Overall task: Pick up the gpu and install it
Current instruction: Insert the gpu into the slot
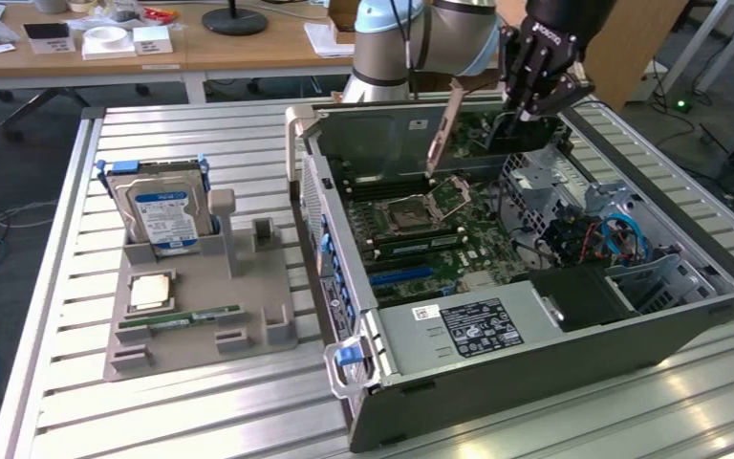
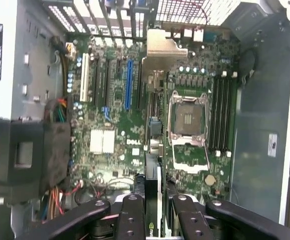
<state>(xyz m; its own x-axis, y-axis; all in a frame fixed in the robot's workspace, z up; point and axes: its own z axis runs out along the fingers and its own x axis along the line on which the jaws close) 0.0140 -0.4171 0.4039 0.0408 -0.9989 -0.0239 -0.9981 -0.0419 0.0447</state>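
The gpu (image 1: 501, 134) is a dark flat card with a silver bracket (image 1: 442, 129) at one end. It hangs above the back part of the open computer case (image 1: 495, 335), with my gripper (image 1: 535, 103) shut on its top edge. In the wrist view the gpu (image 2: 153, 185) appears edge-on, clamped by my gripper (image 2: 157, 212), with a black finger on each side of it. Its bracket (image 2: 163, 47) points toward the case's rear slot openings. Below the card lie the motherboard (image 2: 110, 125) and a blue expansion slot (image 2: 129, 85).
The open CPU socket (image 2: 187, 117) and RAM slots (image 2: 222, 115) sit beside the card's line. On the exterior view's left a grey holder (image 1: 265, 330) carries a hard drive (image 1: 163, 215), a CPU (image 1: 150, 292) and a RAM stick (image 1: 195, 318). A desk stands behind.
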